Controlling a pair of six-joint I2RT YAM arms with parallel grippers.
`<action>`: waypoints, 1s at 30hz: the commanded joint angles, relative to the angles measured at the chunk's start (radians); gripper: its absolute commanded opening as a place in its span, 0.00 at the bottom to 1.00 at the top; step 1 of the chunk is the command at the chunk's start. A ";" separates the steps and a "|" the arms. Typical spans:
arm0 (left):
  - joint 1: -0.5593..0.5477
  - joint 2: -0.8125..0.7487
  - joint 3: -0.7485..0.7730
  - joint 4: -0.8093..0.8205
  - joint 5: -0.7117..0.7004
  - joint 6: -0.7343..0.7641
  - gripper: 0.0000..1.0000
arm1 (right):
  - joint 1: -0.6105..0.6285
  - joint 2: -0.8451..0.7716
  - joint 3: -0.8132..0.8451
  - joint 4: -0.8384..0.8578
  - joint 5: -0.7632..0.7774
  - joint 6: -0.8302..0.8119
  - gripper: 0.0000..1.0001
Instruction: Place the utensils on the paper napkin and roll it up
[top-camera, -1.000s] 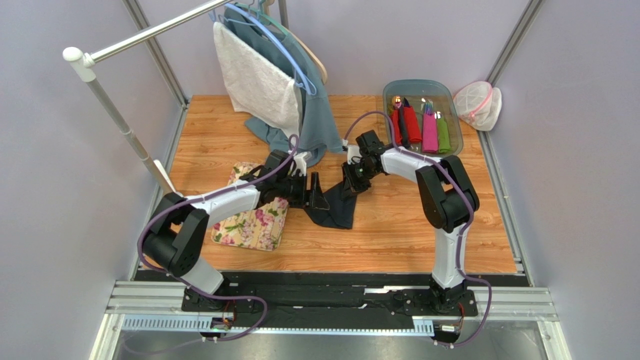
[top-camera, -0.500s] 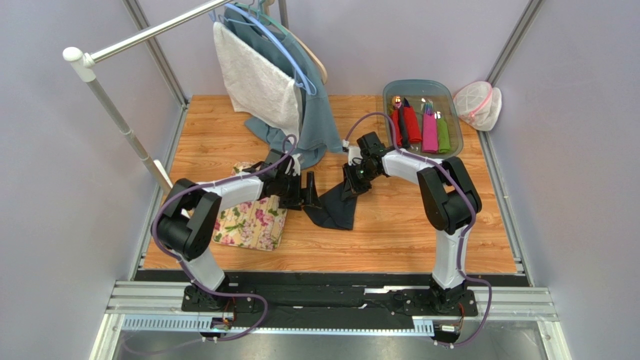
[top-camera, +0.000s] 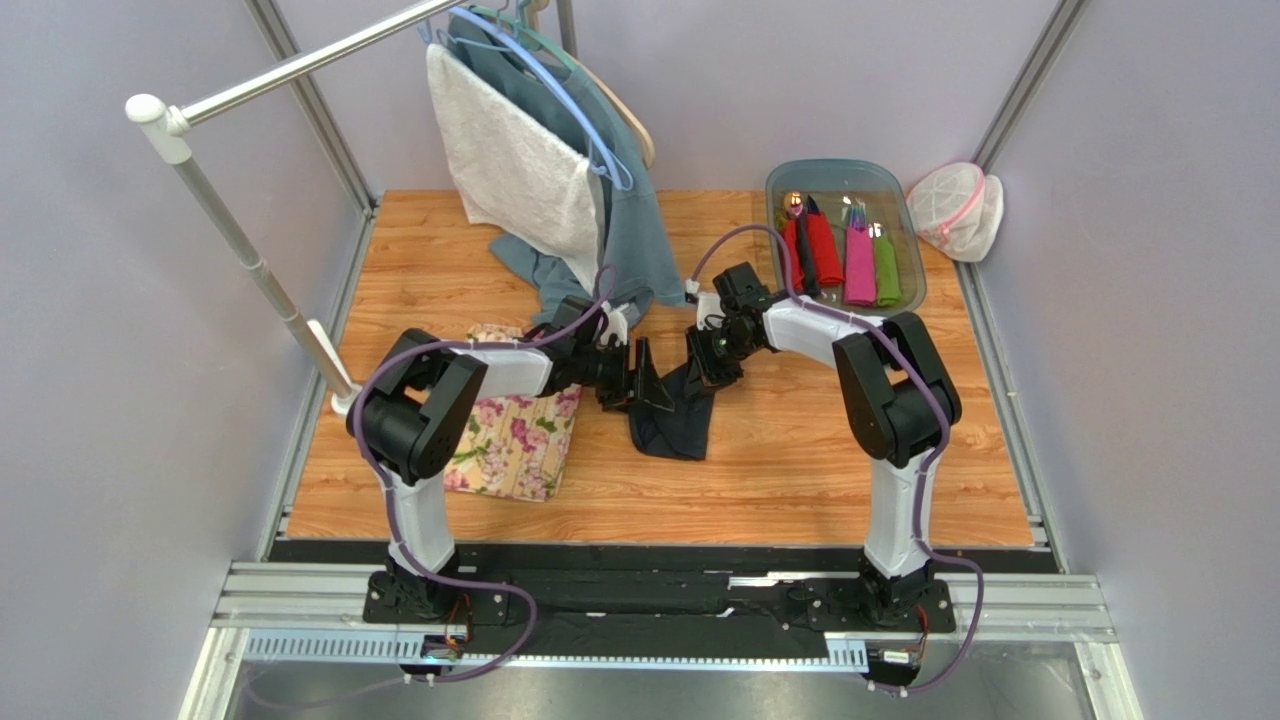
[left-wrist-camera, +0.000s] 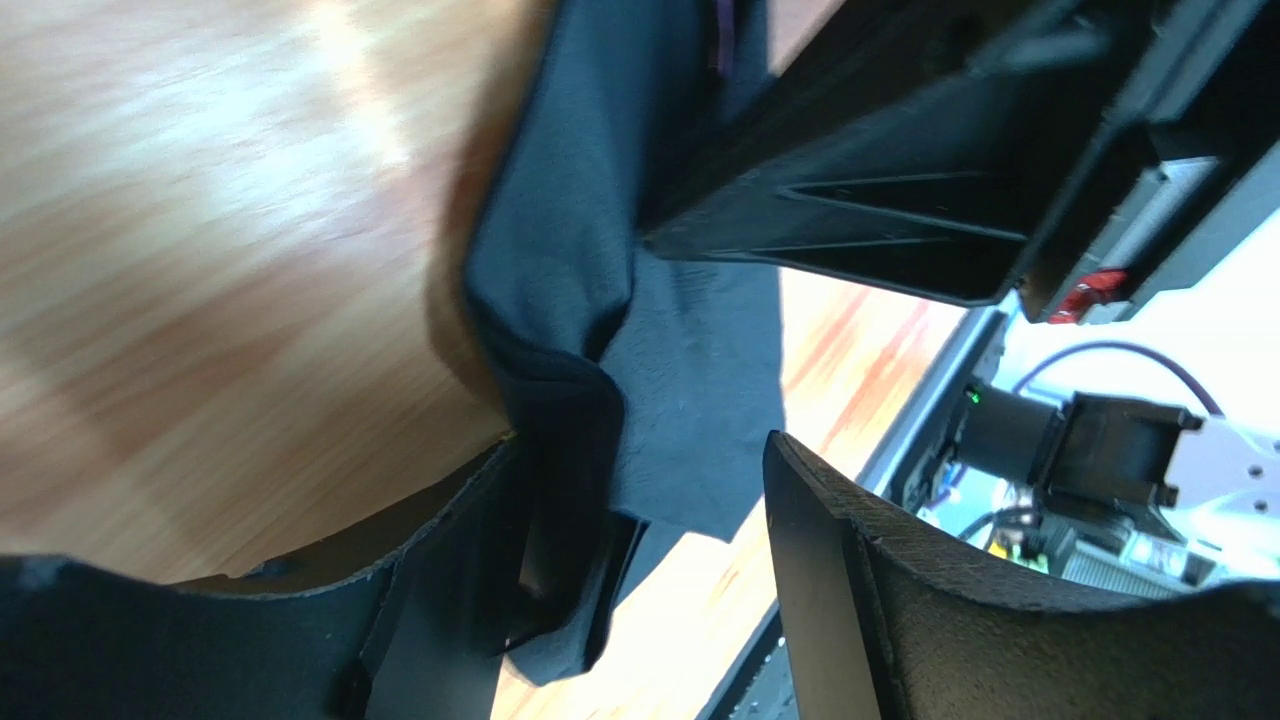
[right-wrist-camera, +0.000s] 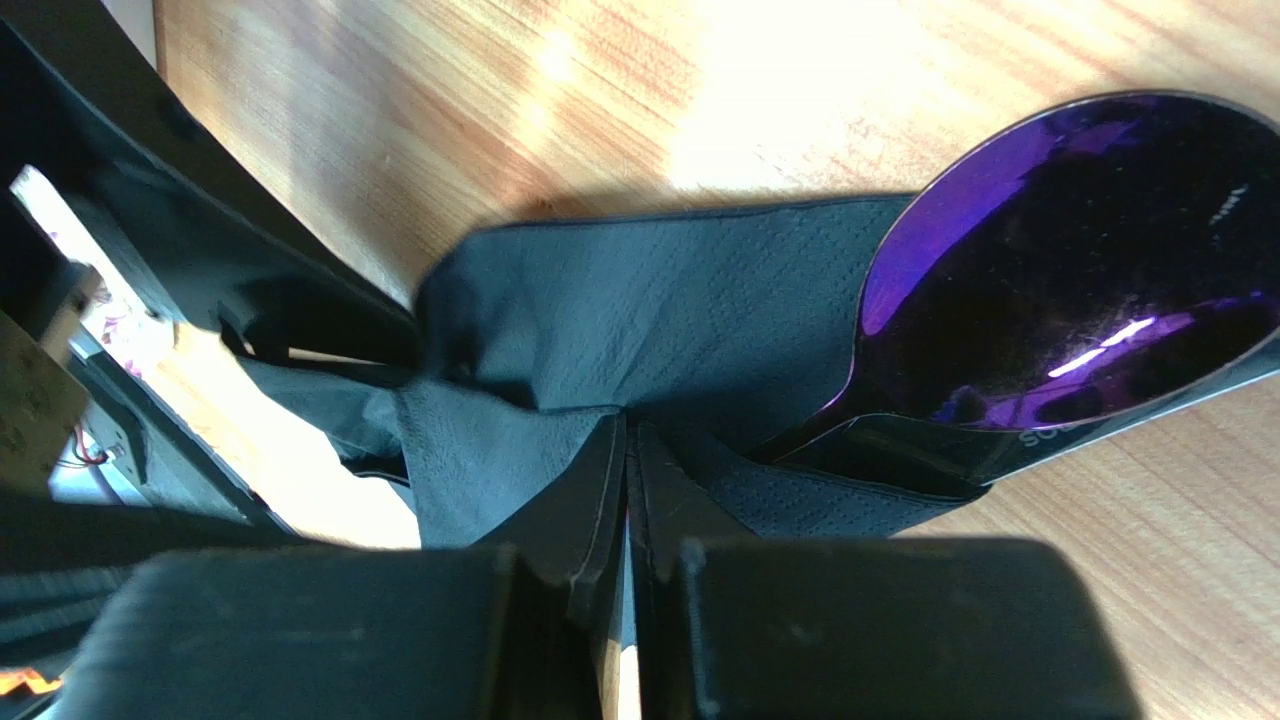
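The dark paper napkin (top-camera: 672, 420) lies crumpled on the wooden table between the two grippers. In the right wrist view the napkin (right-wrist-camera: 661, 323) wraps partly over a purple-tinted spoon (right-wrist-camera: 1052, 285), whose bowl sticks out to the right. My right gripper (right-wrist-camera: 627, 443) is shut on a pinch of the napkin, and in the top view this right gripper (top-camera: 706, 363) sits at the napkin's far edge. My left gripper (top-camera: 643, 378) is right beside it, open, and a hanging fold of the napkin (left-wrist-camera: 571, 390) sits between the left gripper's (left-wrist-camera: 646, 578) fingers, close to the left one. No other utensils show outside the clear tray.
A floral cloth mat (top-camera: 507, 438) lies left of the napkin under the left arm. A clear tray (top-camera: 781, 180) holding red, pink and green rolls stands at the back right, with a mesh bag (top-camera: 957, 207) beside it. Towels on hangers (top-camera: 526, 150) hang from a rack at the back.
My left gripper has moved right, up to the napkin and the right gripper, and its jaws have narrowed. The napkin is bunched narrower. The right arm holds still.
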 joint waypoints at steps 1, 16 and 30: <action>-0.039 0.065 -0.002 0.026 -0.016 0.004 0.73 | 0.012 0.097 -0.030 -0.063 0.155 -0.019 0.02; 0.080 -0.088 -0.112 -0.167 0.001 0.090 0.66 | 0.012 0.103 -0.033 -0.062 0.196 0.000 0.00; 0.085 -0.108 -0.077 -0.121 0.068 0.023 0.18 | 0.012 0.103 -0.035 -0.057 0.202 0.011 0.00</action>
